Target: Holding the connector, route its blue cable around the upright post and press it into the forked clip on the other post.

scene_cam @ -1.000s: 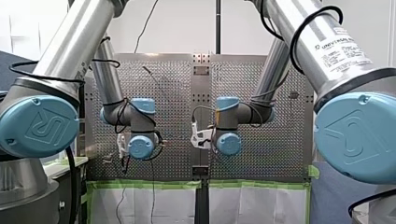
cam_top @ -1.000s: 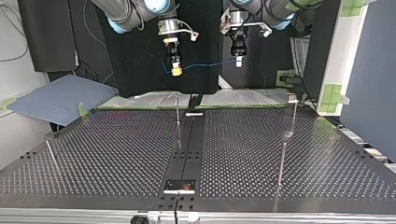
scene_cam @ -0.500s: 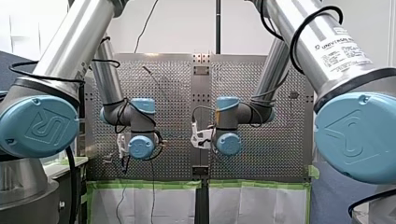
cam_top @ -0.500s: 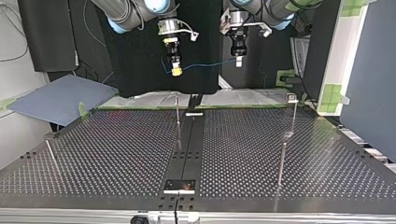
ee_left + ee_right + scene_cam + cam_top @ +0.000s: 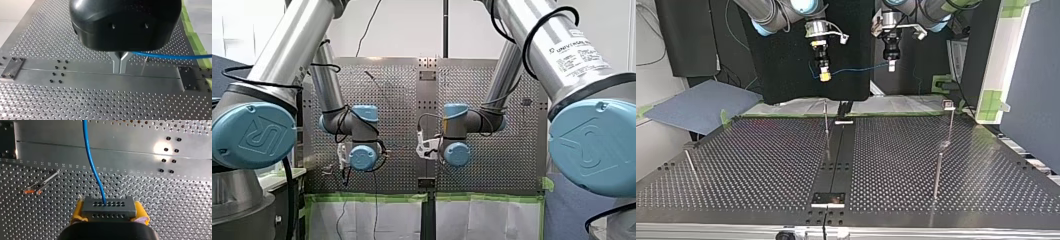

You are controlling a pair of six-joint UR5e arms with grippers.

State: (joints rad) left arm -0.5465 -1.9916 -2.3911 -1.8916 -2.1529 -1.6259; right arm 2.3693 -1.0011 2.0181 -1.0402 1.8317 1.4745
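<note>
In the top view my right gripper (image 5: 824,76), with yellow pads, hangs above the table's far edge, shut on the connector. The right wrist view shows the grey connector (image 5: 109,207) clamped between the yellow pads (image 5: 78,211). The blue cable (image 5: 91,165) leaves it ahead of the gripper and runs (image 5: 856,69) across to my left gripper (image 5: 891,65). In the left wrist view the metal fingers (image 5: 117,62) are shut on the blue cable (image 5: 165,56). A thin upright post (image 5: 826,121) stands below my right gripper. A post with a small block on top (image 5: 949,106) stands at the top view's right.
Two more thin posts stand on the perforated table (image 5: 761,165), one near the front right (image 5: 937,172) and one at the left edge (image 5: 690,164). A dark centre strip (image 5: 838,155) runs between the halves. In the front view both arms' wrists (image 5: 362,157) (image 5: 456,154) hide the grippers.
</note>
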